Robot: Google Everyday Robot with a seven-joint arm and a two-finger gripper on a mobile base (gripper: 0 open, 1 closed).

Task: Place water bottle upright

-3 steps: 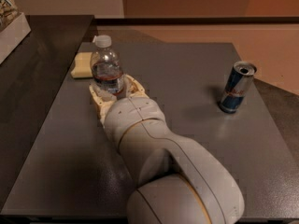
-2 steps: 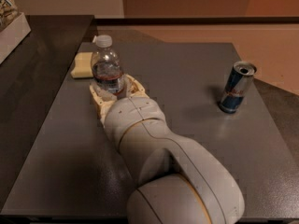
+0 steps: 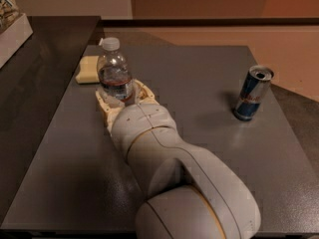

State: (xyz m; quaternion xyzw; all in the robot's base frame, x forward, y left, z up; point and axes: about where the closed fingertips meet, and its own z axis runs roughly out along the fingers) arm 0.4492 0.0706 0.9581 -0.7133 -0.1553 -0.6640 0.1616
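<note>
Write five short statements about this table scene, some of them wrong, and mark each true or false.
1. The water bottle stands upright. True.
2. The drink can lies on its side. False: it stands upright on the table.
3. The gripper is at the drink can. False: it is at the water bottle, well apart from the can.
4. A pale yellow block lies on the table near the bottle. True.
5. The bottle has its white cap on. True.
</note>
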